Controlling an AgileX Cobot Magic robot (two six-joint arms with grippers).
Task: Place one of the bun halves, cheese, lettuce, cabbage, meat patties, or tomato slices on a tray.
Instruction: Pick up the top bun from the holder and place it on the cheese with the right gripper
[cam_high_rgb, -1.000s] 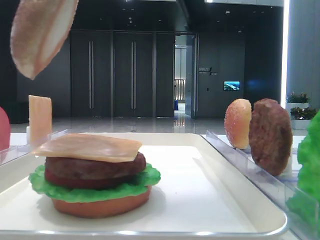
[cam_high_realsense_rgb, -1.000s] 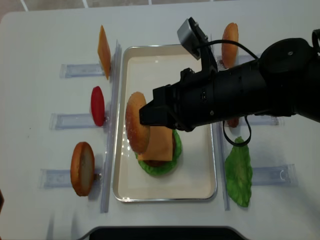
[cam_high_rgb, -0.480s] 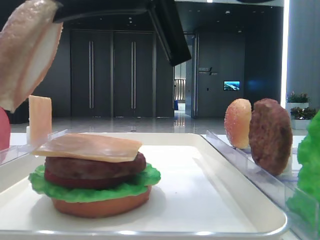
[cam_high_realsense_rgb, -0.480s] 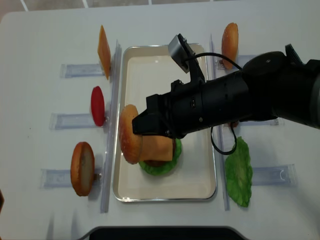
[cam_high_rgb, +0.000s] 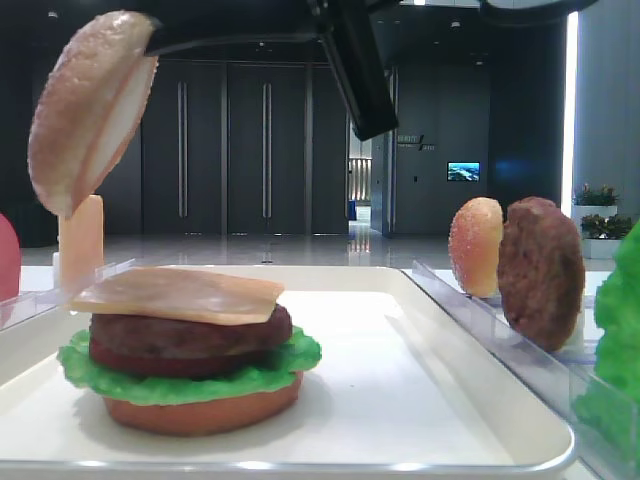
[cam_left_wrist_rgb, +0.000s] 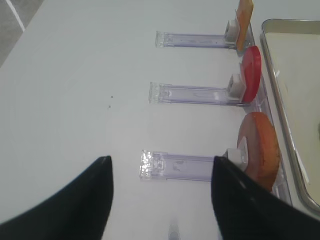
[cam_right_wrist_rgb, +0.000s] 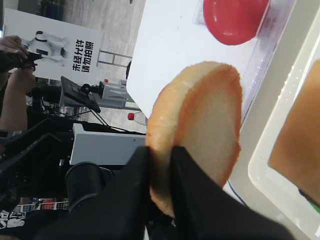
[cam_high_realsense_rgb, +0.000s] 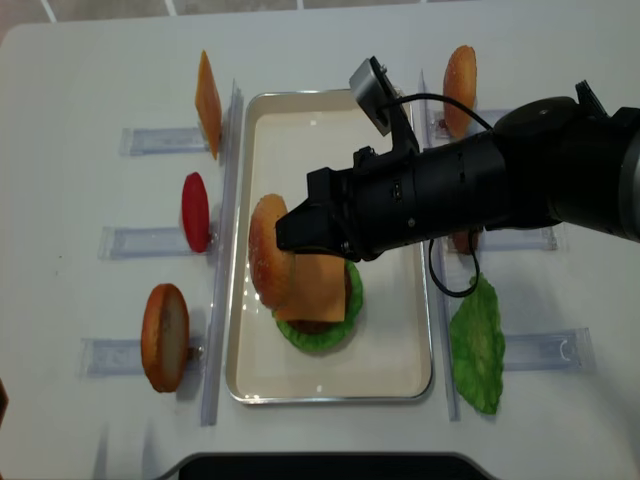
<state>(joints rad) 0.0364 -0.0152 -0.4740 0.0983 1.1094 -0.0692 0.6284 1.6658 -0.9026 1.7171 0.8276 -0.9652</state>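
My right gripper, clamped on the domed golden-brown bun top, has swung back toward the cheese-topped burger stack on the white rectangular tray, so capping looks close.

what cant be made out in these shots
- Overhead view: the right claw and arm cover part of the tray and the burger stack.
- Low side view: frame edges cut off the tomato slice and lettuce.
- Left wrist view: left claw blurred, fingers cropped.
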